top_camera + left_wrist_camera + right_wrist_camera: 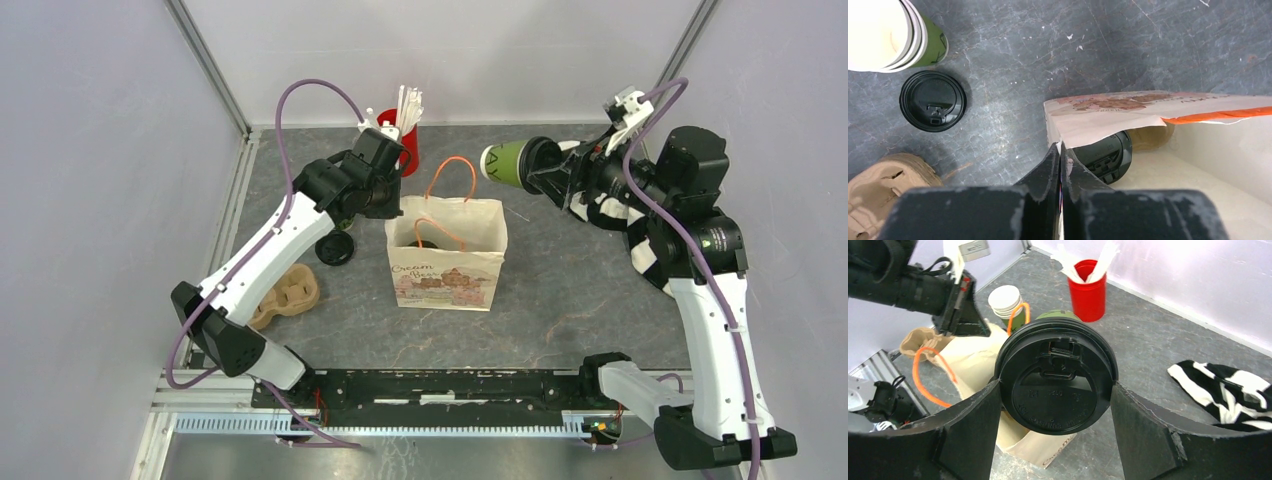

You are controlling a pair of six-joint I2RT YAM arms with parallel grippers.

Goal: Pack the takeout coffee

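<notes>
One takeout coffee cup [507, 162], green with a black lid [1055, 382], lies on its side in the air, up and to the right of the paper bag [447, 255]. My right gripper [1055, 395] is shut on it at the lid rim, one finger on each side. A second lidded cup [1105, 155] stands inside the bag, only its black lid showing. At the bag's left rim my left gripper [1060, 150] is shut, with the paper edge pinched between its fingers [390, 208].
A loose black lid [933, 101] lies left of the bag, beside a stack of lidless green cups [898, 35] and a cardboard cup carrier [290, 295]. A red cup of white sticks [400, 140] stands behind the bag. A striped cloth [1228, 390] lies at the right.
</notes>
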